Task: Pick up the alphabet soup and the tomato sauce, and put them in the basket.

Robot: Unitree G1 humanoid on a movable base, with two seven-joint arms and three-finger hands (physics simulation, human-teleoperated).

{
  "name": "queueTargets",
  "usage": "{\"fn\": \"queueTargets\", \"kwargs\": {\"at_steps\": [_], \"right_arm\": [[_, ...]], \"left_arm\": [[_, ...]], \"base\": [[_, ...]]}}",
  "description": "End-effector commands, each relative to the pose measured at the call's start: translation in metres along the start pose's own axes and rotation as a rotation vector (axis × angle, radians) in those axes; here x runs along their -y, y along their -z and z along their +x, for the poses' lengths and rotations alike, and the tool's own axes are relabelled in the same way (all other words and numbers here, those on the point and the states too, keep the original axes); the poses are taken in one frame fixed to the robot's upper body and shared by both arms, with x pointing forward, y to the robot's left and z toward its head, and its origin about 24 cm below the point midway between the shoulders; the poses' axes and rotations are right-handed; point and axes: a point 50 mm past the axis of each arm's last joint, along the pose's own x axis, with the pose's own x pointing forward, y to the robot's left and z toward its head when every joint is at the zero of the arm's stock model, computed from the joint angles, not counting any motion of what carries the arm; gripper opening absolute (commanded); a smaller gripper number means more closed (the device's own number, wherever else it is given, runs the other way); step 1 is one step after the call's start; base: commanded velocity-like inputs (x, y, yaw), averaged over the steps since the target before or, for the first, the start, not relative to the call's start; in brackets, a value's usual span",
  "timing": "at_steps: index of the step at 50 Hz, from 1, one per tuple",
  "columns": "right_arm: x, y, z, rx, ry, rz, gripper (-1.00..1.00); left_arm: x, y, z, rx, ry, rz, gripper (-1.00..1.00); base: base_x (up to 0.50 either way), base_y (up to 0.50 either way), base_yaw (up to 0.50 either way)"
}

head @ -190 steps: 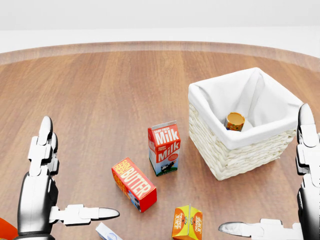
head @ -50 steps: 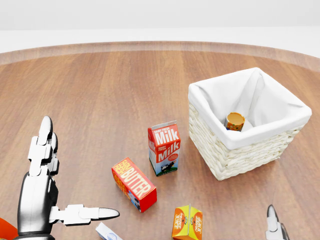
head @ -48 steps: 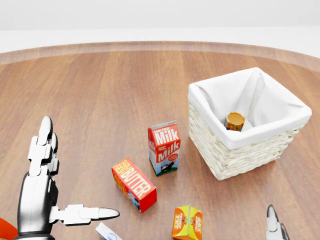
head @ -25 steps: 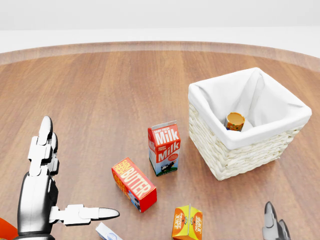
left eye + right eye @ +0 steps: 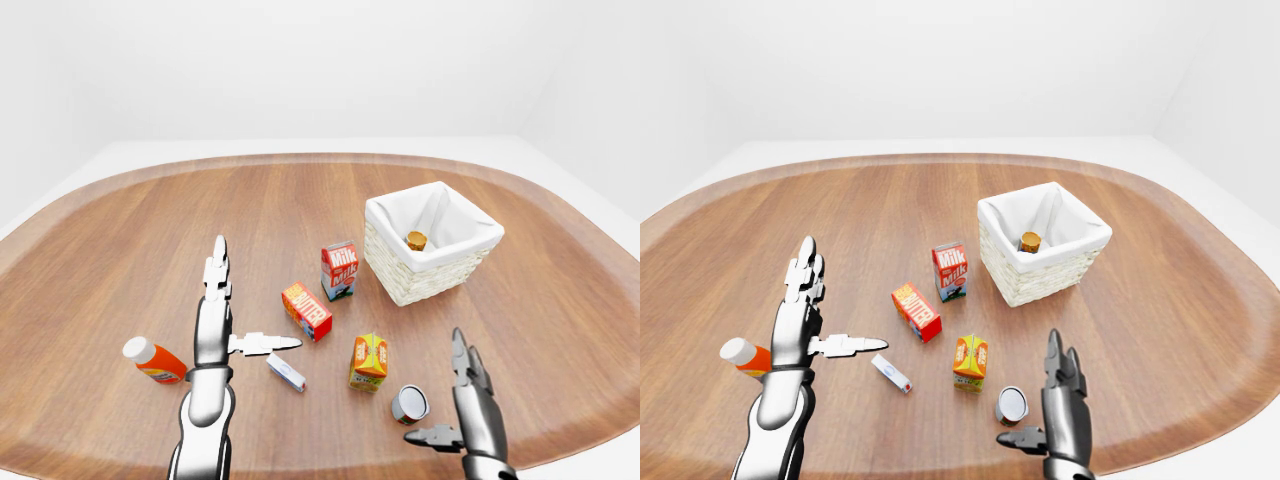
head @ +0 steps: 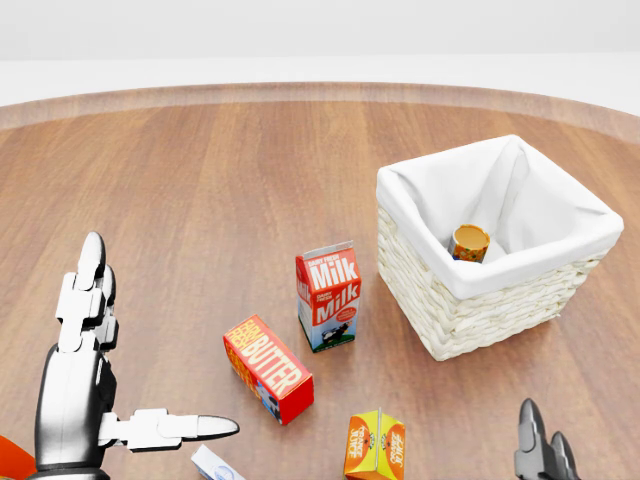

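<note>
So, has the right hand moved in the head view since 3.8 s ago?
Yes. The right hand was then beside the basket's right edge; now it sits much lower, at the bottom of the head view, below the basket.

Basket [image 6: 470, 315] w/ white liner, one can [image 6: 469, 242] inside, toward table's [image 6: 200, 180] right side. Milk carton [image 6: 328, 296] upright just left of it; butter box [image 6: 267, 368] nearer. Left hand [image 6: 95, 400] fingers spread; right hand [image 6: 540, 455] fingertips only.
</note>
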Motion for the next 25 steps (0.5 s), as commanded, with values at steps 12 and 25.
{"fn": "queueTargets", "kwargs": {"at_steps": [12, 25], "right_arm": [[-0.009, 0.002, 0.003, 0.038, 0.028, -0.088, 1.0], [-0.013, 0.005, 0.005, 0.05, 0.04, -0.127, 1.0]], "left_arm": [[-0.001, 0.0, 0.0, 0.0, -0.003, -0.005, 1.0], [-0.001, 0.0, 0.0, 0.0, -0.003, -0.005, 1.0]], "base": [[0.0, 0.0, 0.0], [0.0, 0.0, 0.0]]}}
